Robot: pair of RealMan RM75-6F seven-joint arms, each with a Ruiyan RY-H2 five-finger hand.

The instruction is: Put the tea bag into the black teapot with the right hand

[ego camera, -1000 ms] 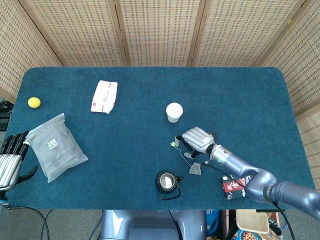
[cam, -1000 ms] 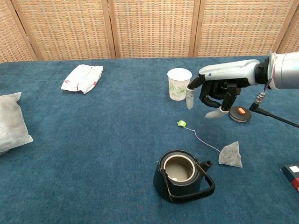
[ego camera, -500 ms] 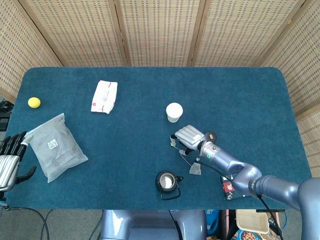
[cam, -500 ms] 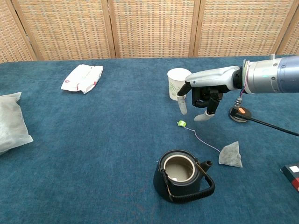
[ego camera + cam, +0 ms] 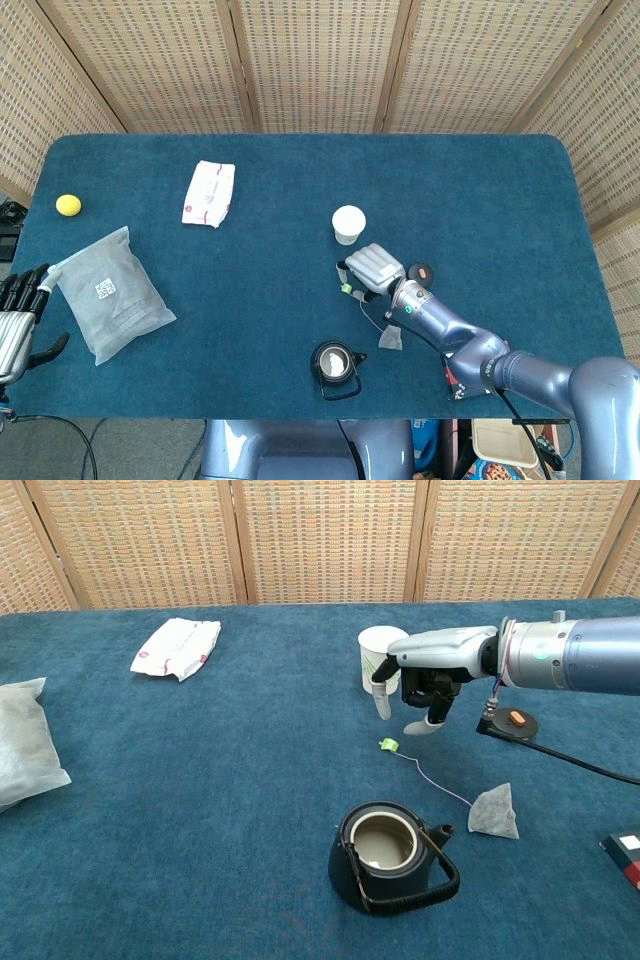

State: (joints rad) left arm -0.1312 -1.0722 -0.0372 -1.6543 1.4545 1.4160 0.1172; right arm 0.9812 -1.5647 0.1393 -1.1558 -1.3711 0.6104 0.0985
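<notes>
So the tea bag (image 5: 495, 812) is lying flat on the blue table (image 5: 200, 780), just to the right of the black teapot (image 5: 388, 855), nowhere near inside it yet. Its string (image 5: 432, 777) runs up and left to the little green tag (image 5: 388, 745), also on the cloth. The teapot is lidless and open at the top, so that part is ready for us. Our right hand (image 5: 425, 680) hovers just above and behind the tag, next to the white paper cup (image 5: 376, 658), fingers partly curled downward with nothing in them, thumb and forefinger apart. We'd say we're at the reach stage, probably going for the tag or string; grabbing, lifting and lowering the bag into the pot are all left to do. Our left hand (image 5: 18, 325) sits at the left table edge by the grey pouch (image 5: 108, 293), fingers spread and empty.
</notes>
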